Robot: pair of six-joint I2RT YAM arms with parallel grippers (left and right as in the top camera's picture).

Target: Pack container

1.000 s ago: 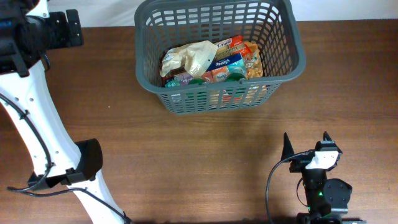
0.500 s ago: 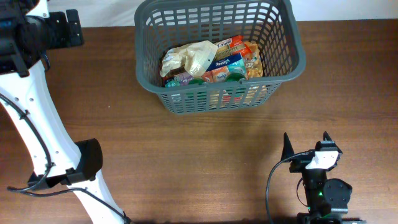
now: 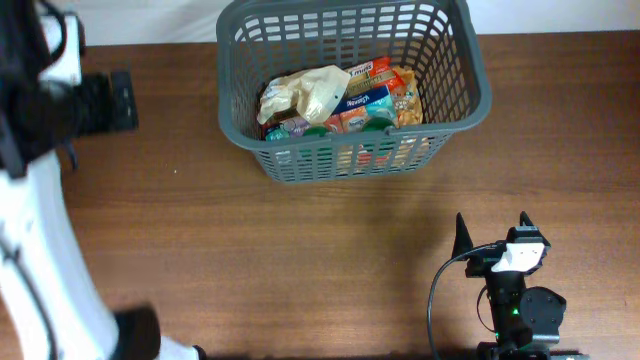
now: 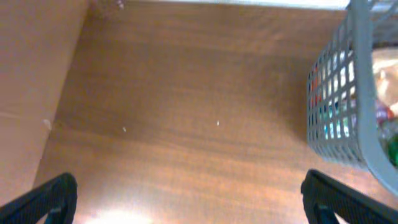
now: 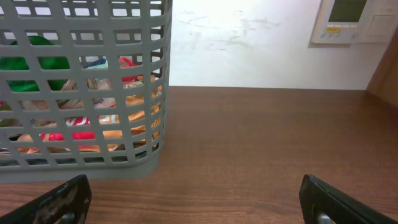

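The container [image 3: 352, 163], a dark grey lattice basket, stands at the far middle of the wooden table. Inside it lie a cream bag [image 3: 305, 92] and several colourful packs [image 3: 375, 98]. My left gripper [image 4: 189, 200] hangs open over bare table to the left of the container [image 4: 348, 93], with nothing between its fingers. In the overhead view the left wrist [image 3: 100, 102] is dark and blurred at the far left. My right gripper [image 3: 493, 226] is open and empty near the front edge. It faces the bare table to the right of the container [image 5: 81, 81], well short of it.
The left arm's white link [image 3: 40, 250] runs down the table's left side. A brown flat panel [image 4: 31, 93] borders the table on the left. Behind the table is a white wall with a pale control panel [image 5: 357, 18].
The left arm has swung: its wrist has dropped nearer the table's front and the arm is blurred with motion. The right arm and the container have not moved.
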